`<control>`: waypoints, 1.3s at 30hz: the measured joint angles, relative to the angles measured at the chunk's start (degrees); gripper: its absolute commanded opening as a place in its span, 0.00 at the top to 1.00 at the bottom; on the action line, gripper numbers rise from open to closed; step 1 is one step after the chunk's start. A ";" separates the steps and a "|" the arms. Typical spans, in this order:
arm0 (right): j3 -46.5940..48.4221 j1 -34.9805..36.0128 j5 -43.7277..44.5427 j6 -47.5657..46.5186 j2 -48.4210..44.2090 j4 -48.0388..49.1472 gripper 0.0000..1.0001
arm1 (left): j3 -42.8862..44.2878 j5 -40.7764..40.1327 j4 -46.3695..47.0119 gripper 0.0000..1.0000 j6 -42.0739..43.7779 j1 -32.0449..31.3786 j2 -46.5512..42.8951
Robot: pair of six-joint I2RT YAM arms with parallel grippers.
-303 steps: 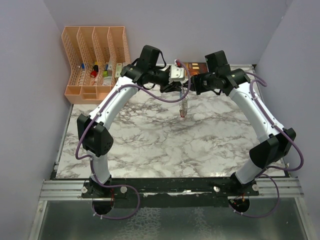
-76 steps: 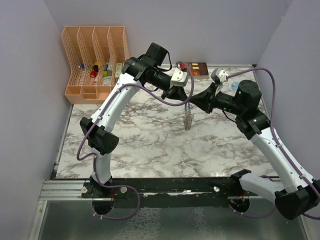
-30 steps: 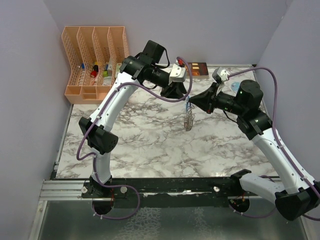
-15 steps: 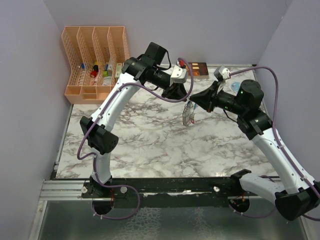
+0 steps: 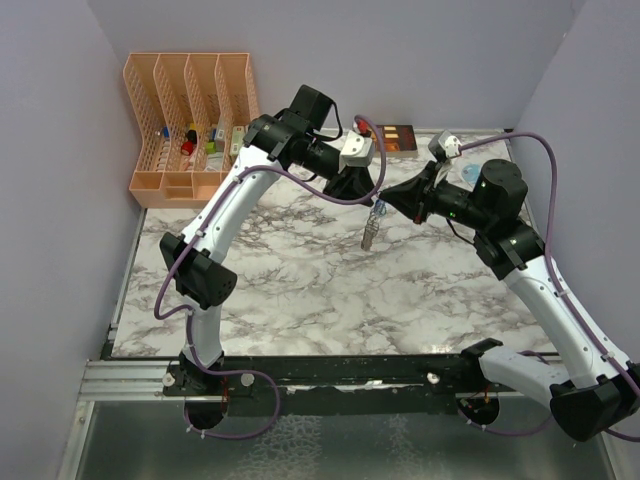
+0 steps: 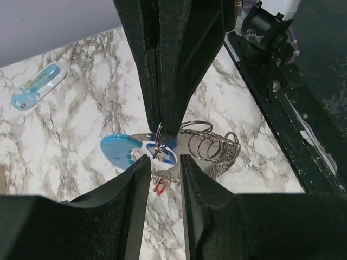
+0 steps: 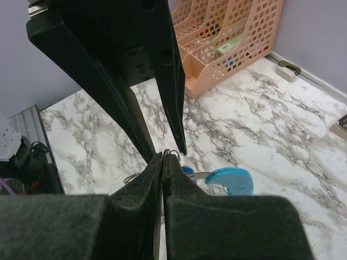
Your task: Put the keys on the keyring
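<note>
Where the marble table meets the back wall on the left, a peach file rack stands. It has small red and green things in its slots, too small to read. The left gripper reaches to the middle with its fingers a little way apart. The tips sit on each side of the top of the keyring. I cannot tell if they touch it.

The keyring hangs in the air over the middle of the table, where the two grippers meet. It has grey wire loops, a shiny flat piece and a round blue tag. A tiny red piece shows just under it, too small to tell what it is. By the back wall lies a brown box with orange squares and no words I can read.

The right gripper comes in from the right. Its fingers are pressed tight together and pinch a small wire ring at the top of the keyring. Farther right, a pale blue see-through thing lies flat on the table. Its marks are too small to read.
</note>
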 measured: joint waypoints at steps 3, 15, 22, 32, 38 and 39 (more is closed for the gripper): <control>0.00 0.00 0.00 0.20 0.00 0.00 0.99 | 0.00 0.24 0.42 0.71 -0.39 -0.20 0.00; 0.00 0.00 0.02 1.51 0.02 0.09 0.99 | 0.02 0.81 1.46 1.00 -1.57 -0.83 0.00; 0.00 0.00 2.36 4.09 -0.02 0.44 0.99 | -0.13 0.33 1.97 1.00 -2.16 -0.74 0.00; 0.00 0.02 6.29 7.26 -0.46 0.20 0.99 | -0.04 -1.01 4.35 1.00 -4.31 -1.09 0.00; -0.13 0.02 6.67 7.52 -1.46 0.20 0.99 | 1.95 -1.95 4.22 1.00 -5.09 -1.25 0.00; -0.26 0.02 6.69 7.52 -1.77 0.20 0.99 | 2.29 -2.01 4.22 1.00 -5.11 -1.29 0.00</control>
